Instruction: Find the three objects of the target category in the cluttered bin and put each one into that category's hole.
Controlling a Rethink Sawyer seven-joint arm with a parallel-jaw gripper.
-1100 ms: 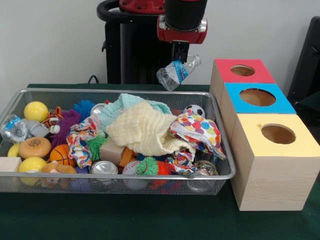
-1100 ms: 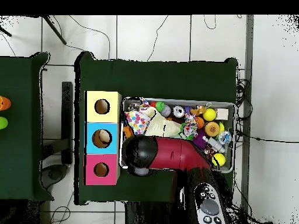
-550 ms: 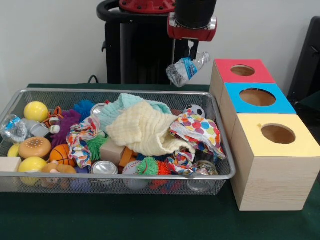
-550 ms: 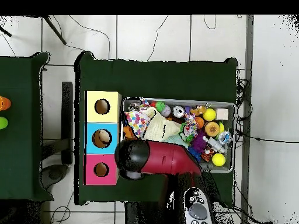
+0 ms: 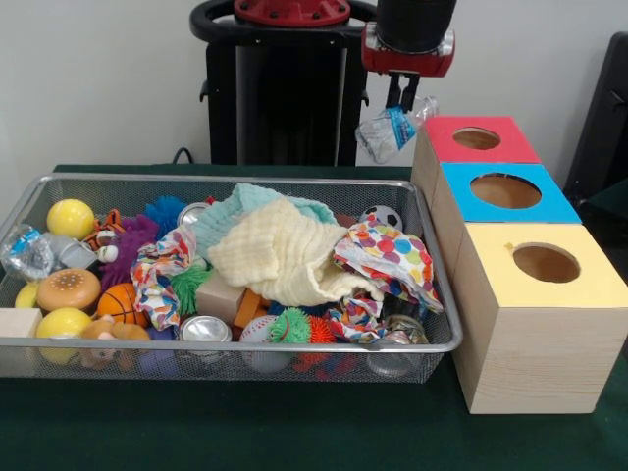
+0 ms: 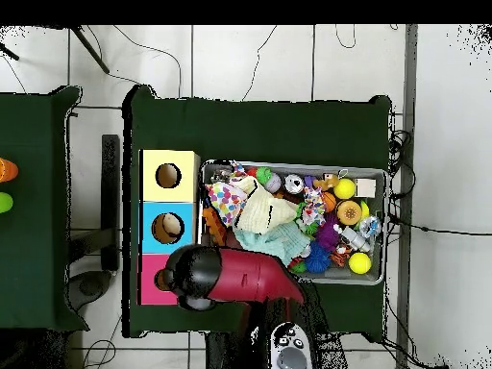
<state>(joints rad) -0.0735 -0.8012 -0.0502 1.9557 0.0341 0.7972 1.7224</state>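
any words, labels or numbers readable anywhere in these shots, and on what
None can be read.
plastic bottle held by the gripper: a blue label band, its print too blurred to read.
second plastic bottle at the bin's end: a blue label, unreadable too.
cans in the wire bin: no legible marking.
red box, blue box, yellow box: no text.

Crumpled clear bottle [image 5: 391, 130] beside red box [image 5: 471, 147]

A dark green tablecloth [image 5: 245, 432] covers the table; cables [image 6: 288, 58] trail across the floor
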